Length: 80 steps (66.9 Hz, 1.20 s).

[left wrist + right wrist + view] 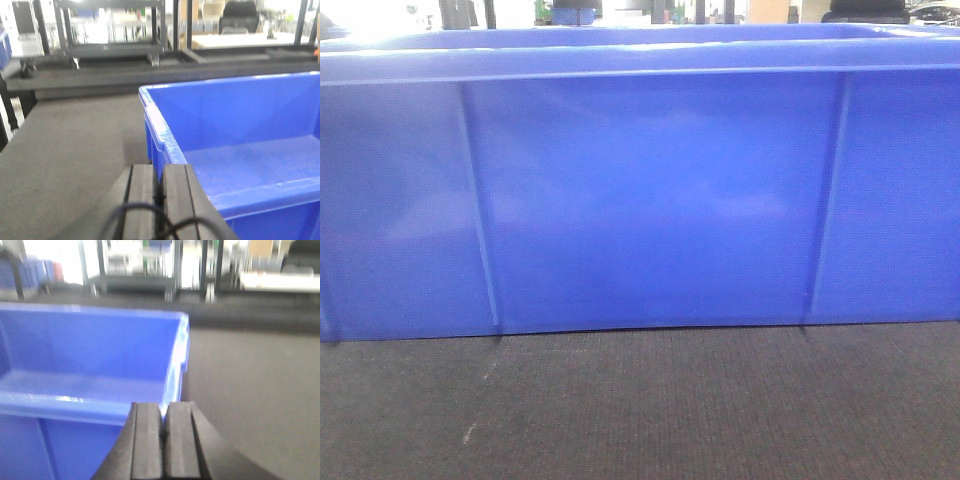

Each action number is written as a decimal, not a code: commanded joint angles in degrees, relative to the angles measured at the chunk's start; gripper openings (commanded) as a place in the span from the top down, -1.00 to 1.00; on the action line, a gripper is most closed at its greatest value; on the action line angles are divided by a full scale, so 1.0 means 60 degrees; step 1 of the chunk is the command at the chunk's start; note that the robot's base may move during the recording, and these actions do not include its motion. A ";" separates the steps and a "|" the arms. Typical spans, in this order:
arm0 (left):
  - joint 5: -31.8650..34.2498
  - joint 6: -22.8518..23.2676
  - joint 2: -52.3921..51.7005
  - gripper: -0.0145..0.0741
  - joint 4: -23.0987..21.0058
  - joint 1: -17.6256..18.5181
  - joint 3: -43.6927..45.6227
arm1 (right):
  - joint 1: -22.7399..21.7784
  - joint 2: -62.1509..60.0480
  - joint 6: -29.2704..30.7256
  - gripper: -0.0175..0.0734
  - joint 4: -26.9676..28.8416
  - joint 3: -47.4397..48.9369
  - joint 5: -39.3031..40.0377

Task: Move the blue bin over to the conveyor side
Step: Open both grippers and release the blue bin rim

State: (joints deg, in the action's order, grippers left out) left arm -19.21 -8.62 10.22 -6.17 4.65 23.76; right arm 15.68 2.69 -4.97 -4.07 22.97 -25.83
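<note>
Your front camera was filled almost edge to edge by the blue bin (pixel 650 200), which sat on the dark textured belt of the conveyor (pixel 640 410). You could see its long near wall: glossy royal-blue plastic, smooth, split by thin vertical ribs, with a thickened rim running along the top. Soft pale reflections lay across the wall. No label, brand or writing could be read on it in any view.

From your left wrist you saw the bin's left end: an open, empty interior with a flat blue floor, and light glinting off the rim at the near corner. The belt spread out bare to the left of it, with a dark metal rack (pixel 112 30) far behind, blurred.

From your right wrist you saw the bin's right end, again open, rim shining along the short wall, with belt stretching away on the right.

Your left gripper (pixel 161 200) had its two black pads pressed together just beside the bin's near left corner, gripping nothing. Your right gripper (pixel 164 442) was likewise clenched on nothing, just in front of the bin's near right corner.
</note>
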 commanded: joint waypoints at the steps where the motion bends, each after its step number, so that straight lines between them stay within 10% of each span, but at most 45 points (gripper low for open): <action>1: 0.0370 0.0047 -0.0640 0.69 -0.0002 0.0011 -0.0300 | -0.0009 -0.0448 0.0059 0.81 -0.0115 -0.0053 0.0377; 52: 0.0330 0.0047 -0.1382 0.69 0.0168 0.0011 -0.0392 | -0.0009 -0.0448 0.0059 0.81 -0.0115 -0.0053 0.0377; 58: 0.0159 0.0047 -0.1382 0.69 0.1120 -0.0277 -0.0440 | -0.0009 -0.0448 0.0059 0.81 -0.0115 -0.0053 0.0377; 80: 0.1440 0.0047 -0.1703 0.69 0.0803 -0.1422 -0.2769 | -0.0009 -0.0448 0.0059 0.81 -0.0115 -0.0053 0.0377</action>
State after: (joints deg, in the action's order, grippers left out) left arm -15.10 -8.43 0.27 -0.77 -3.34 11.10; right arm 15.68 0.30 -4.97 -4.18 22.87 -24.96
